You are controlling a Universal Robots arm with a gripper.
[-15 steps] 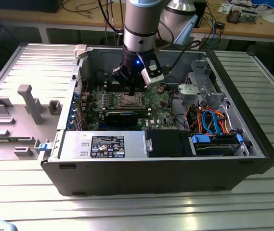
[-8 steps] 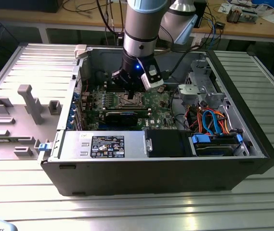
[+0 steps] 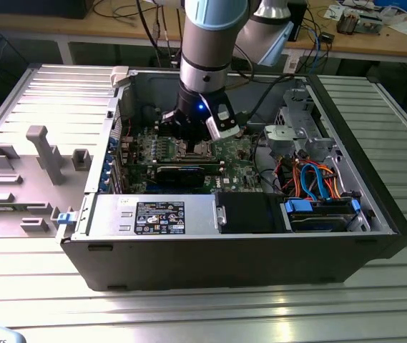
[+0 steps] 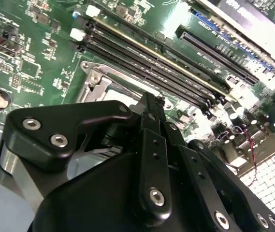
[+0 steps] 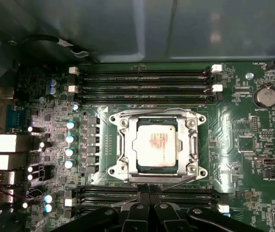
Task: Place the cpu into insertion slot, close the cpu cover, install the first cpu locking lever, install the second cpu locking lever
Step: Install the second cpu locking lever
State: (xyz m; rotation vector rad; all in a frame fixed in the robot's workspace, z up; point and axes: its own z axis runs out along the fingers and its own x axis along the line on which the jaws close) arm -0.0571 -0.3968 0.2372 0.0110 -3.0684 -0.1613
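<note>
First wrist view: small flat silver-tan square cpu (image 5: 156, 146) seated in silvery-rimmed square insertion slot (image 5: 119, 145), thin silvery frame cpu cover (image 5: 192, 145) down around it. Black pincer (image 5: 149, 197) clenched, empty, just beside slot. Cpu light, stiff, fragile; hold by edges.

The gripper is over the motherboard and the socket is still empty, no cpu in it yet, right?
Not empty: in the first wrist view the cpu already lies in the insertion slot, with the cpu cover framing it. The gripper is indeed over the motherboard.
</note>
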